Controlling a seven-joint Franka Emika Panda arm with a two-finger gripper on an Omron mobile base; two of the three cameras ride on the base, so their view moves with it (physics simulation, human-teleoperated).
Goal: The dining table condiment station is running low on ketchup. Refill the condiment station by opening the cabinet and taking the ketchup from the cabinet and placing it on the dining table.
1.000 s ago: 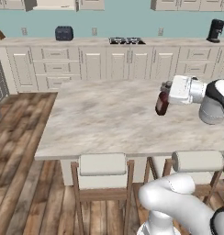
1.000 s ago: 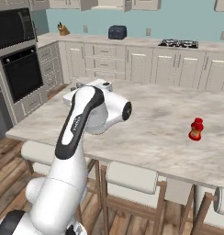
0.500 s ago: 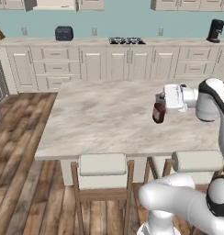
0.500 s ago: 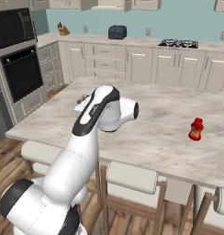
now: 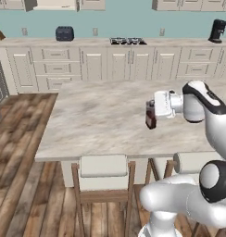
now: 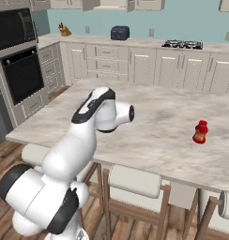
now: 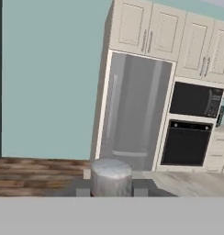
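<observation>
My gripper (image 5: 151, 113) is shut on the ketchup (image 5: 151, 121), a small dark reddish-brown bottle that it holds upright over the right half of the dining table (image 5: 96, 121). I cannot tell whether the bottle's base touches the marble top. In the hand view the bottle's grey cap (image 7: 111, 176) sits between the two dark fingertips (image 7: 80, 187). In the right base view my own arm hides the bottle over the dining table (image 6: 158, 136). The cabinet (image 5: 53, 4) stands open at the top edge above the wall counter, and it appears again as the cabinet (image 6: 111, 3) in the right base view.
A tiny bright red item (image 6: 200, 131) stands on the table's right side. Stools (image 5: 103, 166) line the table's near edge. On the far wall counter are a toaster (image 5: 64, 33), a cooktop (image 5: 128, 41) and a coffee machine (image 5: 217, 31). A fridge (image 7: 134, 110) and a wall oven (image 7: 187, 142) are on the left.
The arm has carried the ketchup leftward and lower over the table, toward its near edge. The grip has stayed the same.
</observation>
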